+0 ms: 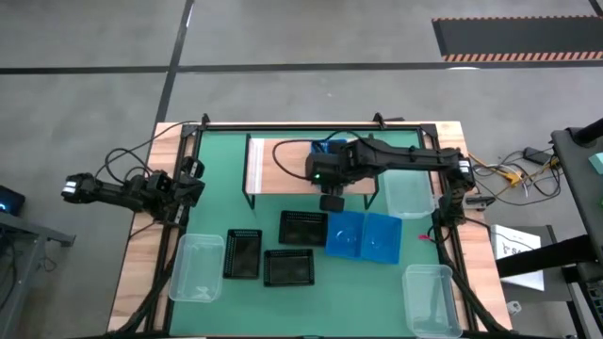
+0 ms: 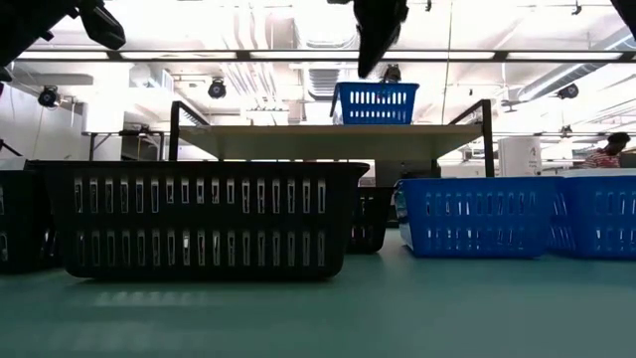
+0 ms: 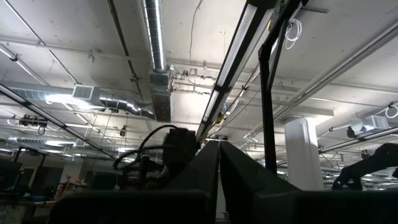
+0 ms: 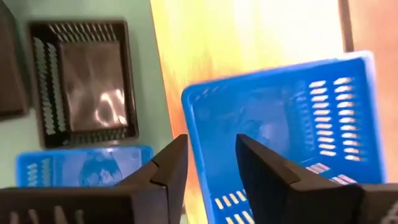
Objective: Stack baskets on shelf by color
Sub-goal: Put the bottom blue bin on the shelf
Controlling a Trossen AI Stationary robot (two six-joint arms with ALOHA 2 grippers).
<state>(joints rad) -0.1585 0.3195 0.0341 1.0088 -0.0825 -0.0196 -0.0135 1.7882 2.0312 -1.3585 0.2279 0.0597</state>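
One blue perforated plastic basket sits on my low wood-topped shelf; my right gripper hovers above it, fingers narrowly parted and empty. Next, I judge: fetch the blue baskets on the table. My left gripper waits aside.

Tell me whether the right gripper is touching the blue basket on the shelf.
Apart. The low view shows the right gripper hanging above the blue basket on the shelf, with ceiling visible between them.
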